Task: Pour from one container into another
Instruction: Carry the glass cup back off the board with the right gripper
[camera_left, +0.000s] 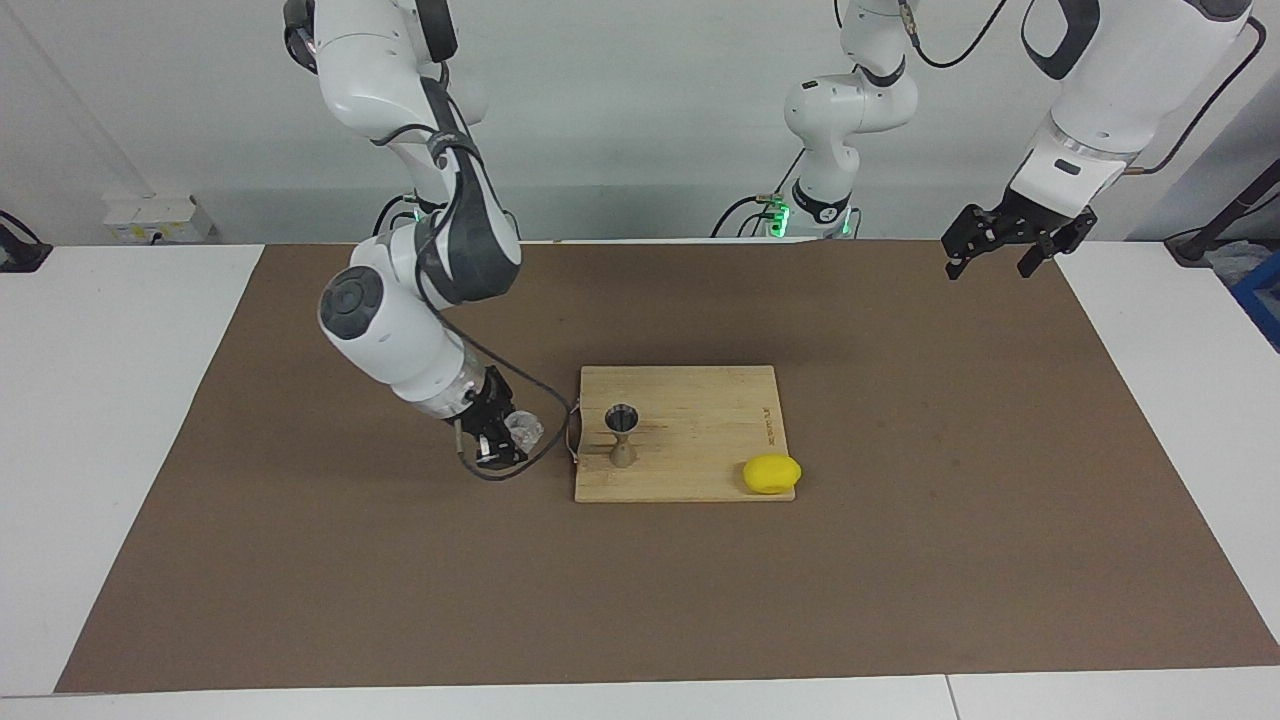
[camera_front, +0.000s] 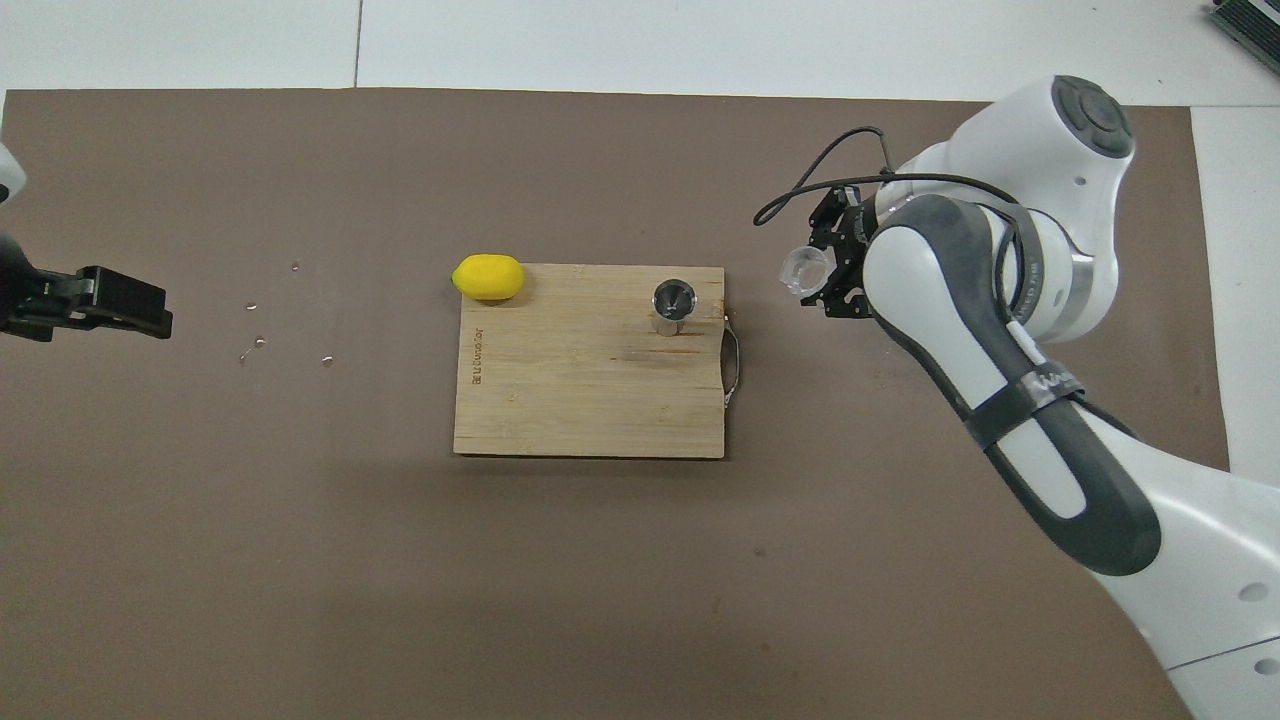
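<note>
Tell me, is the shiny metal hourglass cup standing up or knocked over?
Standing up. The shiny steel hourglass-shaped jigger rests on its lower cone on the wooden cutting board, open mouth facing upward.

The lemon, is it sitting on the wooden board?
Yes, the lemon lies on the corner of the wooden board.

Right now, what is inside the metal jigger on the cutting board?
The jigger stands upright on the board. Its top cone shows only dark, shiny metal; whether liquid is in it cannot be told. The right gripper holds the clear cup over the mat beside the board.
</note>
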